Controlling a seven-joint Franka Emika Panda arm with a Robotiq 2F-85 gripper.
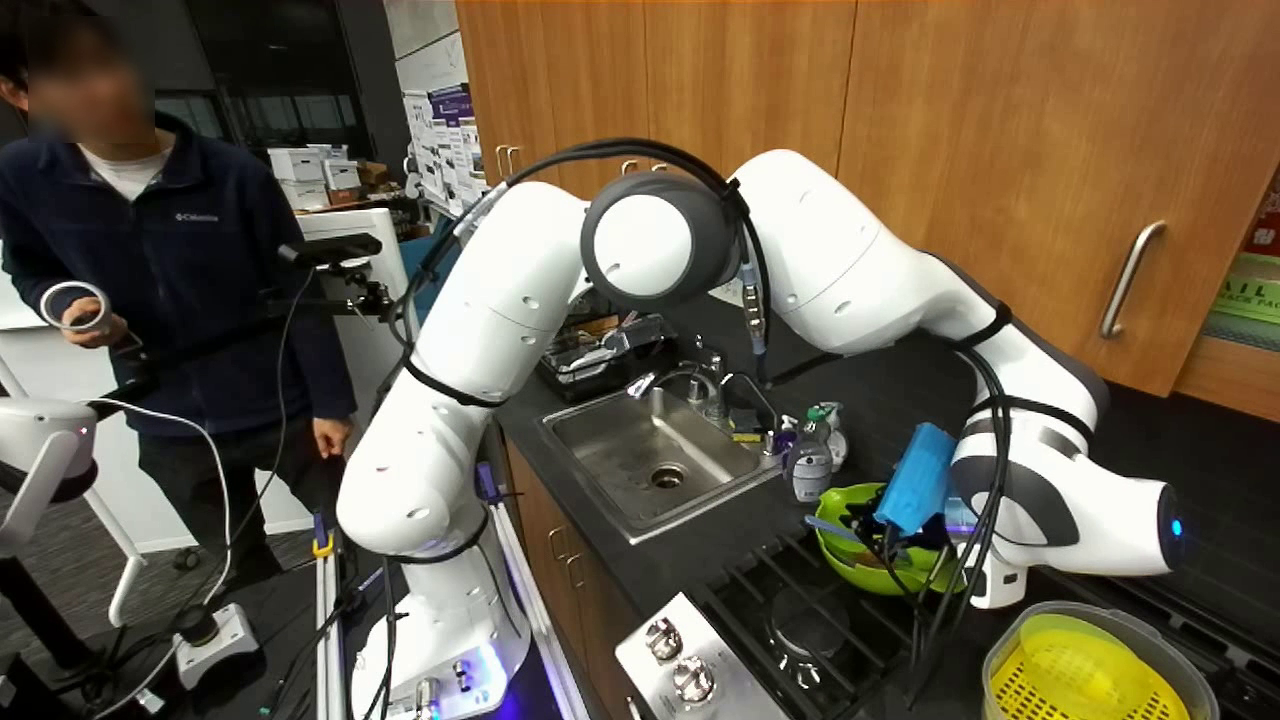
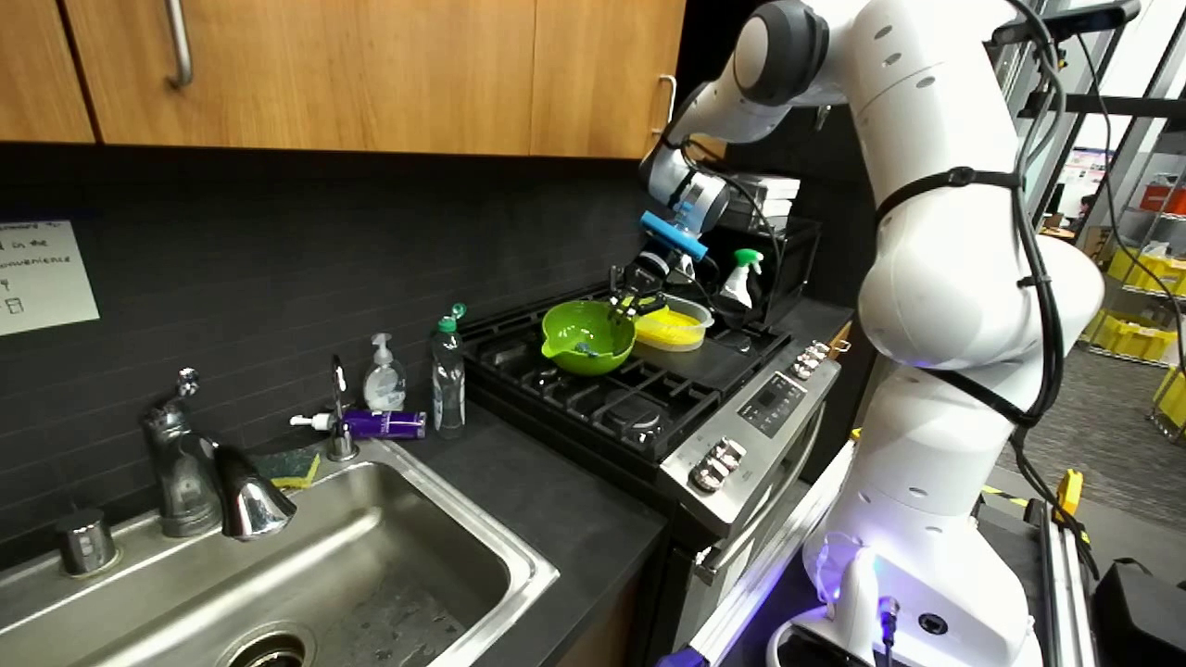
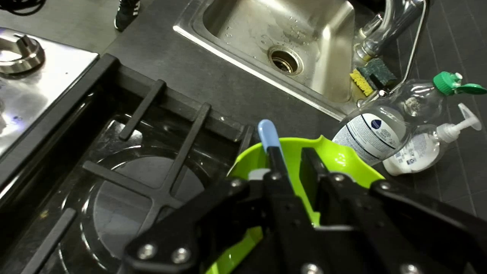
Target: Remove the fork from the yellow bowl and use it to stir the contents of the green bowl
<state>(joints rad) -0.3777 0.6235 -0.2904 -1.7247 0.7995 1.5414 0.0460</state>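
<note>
fork [image 3: 268, 134] sits in the green bowl [image 2: 576, 324], handle crossing the rim, head hidden. the gripper [image 3: 291, 158] is over the bowl, fingers apart, one covering part of the handle in the wrist view. in an exterior view, the yellow bowl [image 1: 1155, 692] sits in a clear tub [image 1: 1167, 655] nearer and right; a bottle [image 1: 810, 472], farther and left.

The green bowl [image 2: 576, 326] is glossy plastic, the sink [image 1: 615, 440] metal, the cabinets [image 1: 1000, 170] wood.
</note>
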